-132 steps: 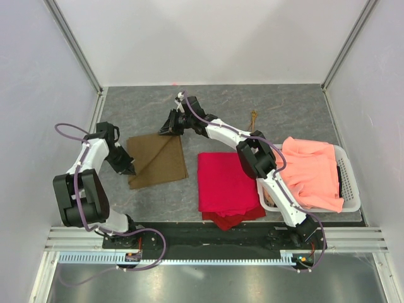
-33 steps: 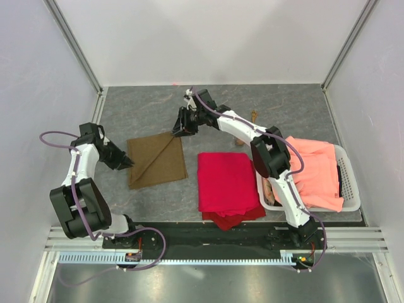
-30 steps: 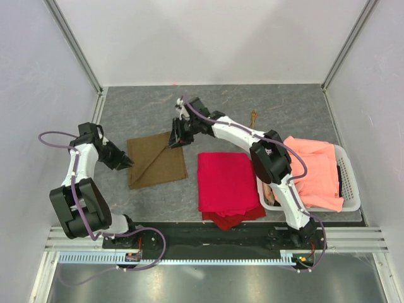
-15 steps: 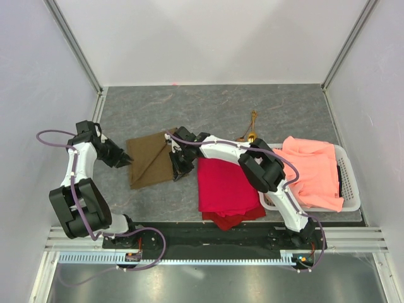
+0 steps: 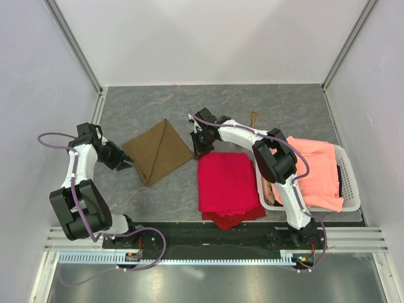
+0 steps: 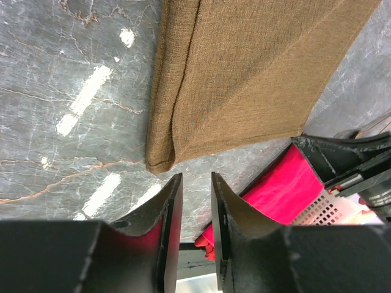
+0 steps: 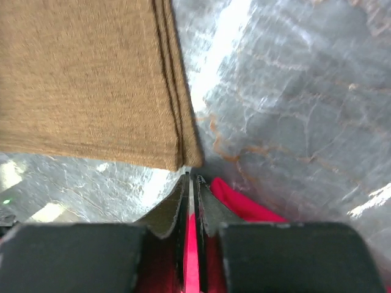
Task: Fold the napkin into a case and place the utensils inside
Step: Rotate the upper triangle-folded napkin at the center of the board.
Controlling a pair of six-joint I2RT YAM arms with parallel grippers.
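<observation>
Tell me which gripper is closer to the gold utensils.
Right. The right gripper sits by the right corner of the napkin, with the utensils farther back and rightward. The left gripper lies off the napkin's left corner, much farther away.

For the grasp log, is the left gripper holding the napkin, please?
No, the left gripper is open and empty, the napkin lying just beyond its tips.

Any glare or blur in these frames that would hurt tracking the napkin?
Left wrist: the napkin weave is sharp, and there are bright glare streaks on the table beside it. Right wrist: a wide glare band washes out the table, and the napkin looks slightly soft. Top view: the light is even with no glare, but the utensils are too small to resolve.
</observation>
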